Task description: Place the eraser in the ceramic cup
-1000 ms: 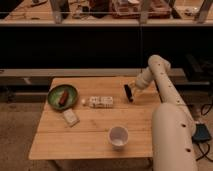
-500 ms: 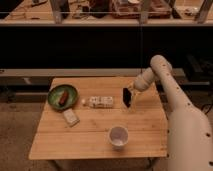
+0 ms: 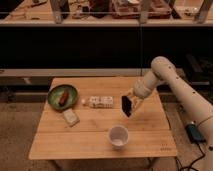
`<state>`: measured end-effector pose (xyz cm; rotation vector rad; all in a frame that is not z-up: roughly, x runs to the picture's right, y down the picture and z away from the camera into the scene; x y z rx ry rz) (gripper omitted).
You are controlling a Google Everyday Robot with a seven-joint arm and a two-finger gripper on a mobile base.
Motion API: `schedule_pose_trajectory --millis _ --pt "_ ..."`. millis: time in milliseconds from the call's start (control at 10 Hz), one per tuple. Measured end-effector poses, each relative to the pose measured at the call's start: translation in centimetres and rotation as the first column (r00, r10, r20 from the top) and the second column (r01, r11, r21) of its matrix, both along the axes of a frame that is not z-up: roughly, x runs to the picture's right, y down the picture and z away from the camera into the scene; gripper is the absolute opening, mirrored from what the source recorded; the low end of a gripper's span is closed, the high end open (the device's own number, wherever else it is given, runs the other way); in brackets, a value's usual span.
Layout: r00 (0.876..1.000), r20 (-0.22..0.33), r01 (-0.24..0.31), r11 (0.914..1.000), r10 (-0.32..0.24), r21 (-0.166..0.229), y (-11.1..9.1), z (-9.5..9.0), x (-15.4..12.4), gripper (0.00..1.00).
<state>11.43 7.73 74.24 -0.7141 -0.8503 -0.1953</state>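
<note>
Compared with half a second ago, I see the gripper (image 3: 130, 101) has come nearer the front edge of the wooden table (image 3: 55, 142), carrying the eraser (image 3: 126, 107) with it. The eraser was over the table's middle, level with the white patterned bottle (image 3: 101, 101); now it hangs nearer the ceramic cup (image 3: 118, 136), though apart from it and short of its rim. The cup has not moved and stands upright near the front edge, slightly right of centre.

The arm (image 3: 172, 82) reaches in from the right side. It bends at a pale rounded joint above the table's right edge and slopes down leftward to the wrist. The gripper is pinching the eraser, which stands roughly upright in the air, clear of the tabletop.

Toward the back left corner sits the green plate (image 3: 54, 92), with the pale beige block (image 3: 71, 117) just in front of it.
</note>
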Motion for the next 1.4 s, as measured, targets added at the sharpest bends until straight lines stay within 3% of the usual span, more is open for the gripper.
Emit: schedule_pose_trajectory --millis 300,600,1000,1100,1400 --pt "0.993 0.102 -0.055 0.9983 0.057 -0.019 0.2 -4.6 -3.0 0.0" --pt "0.981 0.177 -0.063 0.9939 0.079 -0.09 2.9 -7.6 -3.8 0.0" --pt "0.991 0.126 -0.021 0.9954 0.033 -0.093 6.7 -7.3 -2.7 0.02" --pt "0.992 0.124 -0.013 0.996 0.024 -0.088 7.2 -7.1 -2.7 0.07" --pt "0.991 0.132 0.022 0.9958 -0.011 -0.088 8.5 -7.0 -3.3 0.35"
